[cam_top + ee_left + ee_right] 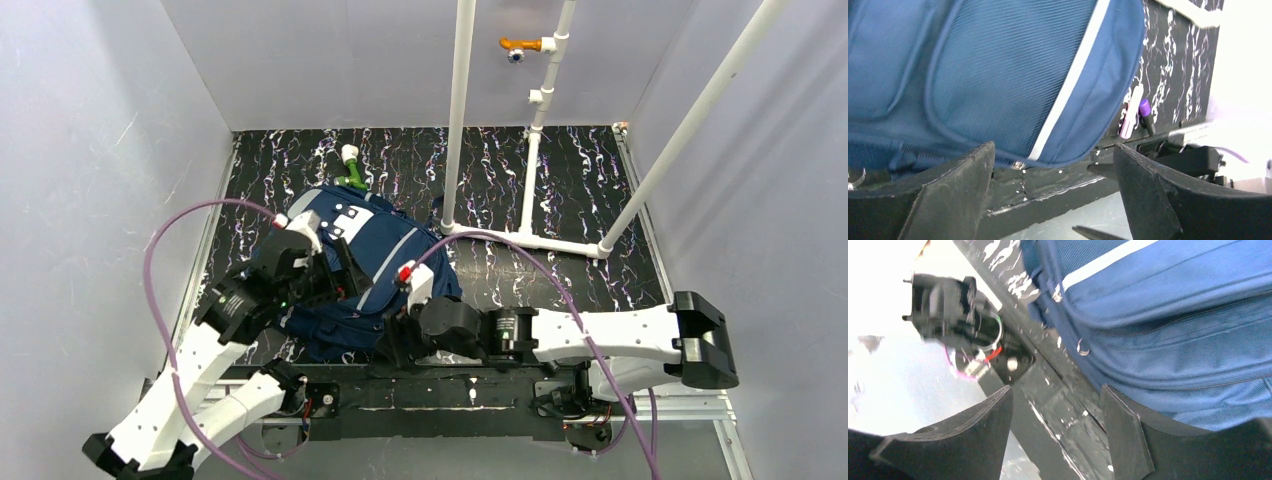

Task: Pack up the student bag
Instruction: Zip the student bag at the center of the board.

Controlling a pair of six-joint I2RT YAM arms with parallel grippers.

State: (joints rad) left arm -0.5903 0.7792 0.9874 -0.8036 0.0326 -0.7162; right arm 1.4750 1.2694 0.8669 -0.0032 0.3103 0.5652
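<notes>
The student bag (pixel 378 250) lies on the black speckled table (pixel 580 180), close to its near edge, with its long axis pointing away from the arms. Both pincers are released and hold nothing. The left gripper (pixel 1053 160) is over the bag's left side. The right gripper (pixel 1055 400) is at the near right corner, just beside a zip ring (pixel 1082 346), so it seems the nearer arm. A white pipe frame (pixel 455 120) stands right beside the bag's far right side.

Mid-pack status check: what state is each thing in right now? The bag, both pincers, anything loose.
student bag: lying flat on the table, front up; the zips in the right wrist view look shut.
left pincer: open, holding nothing, at the bag's near edge.
right pincer: open, empty, beside the bag's side.
green-and-white object: outside the bag, at its far edge.
</notes>
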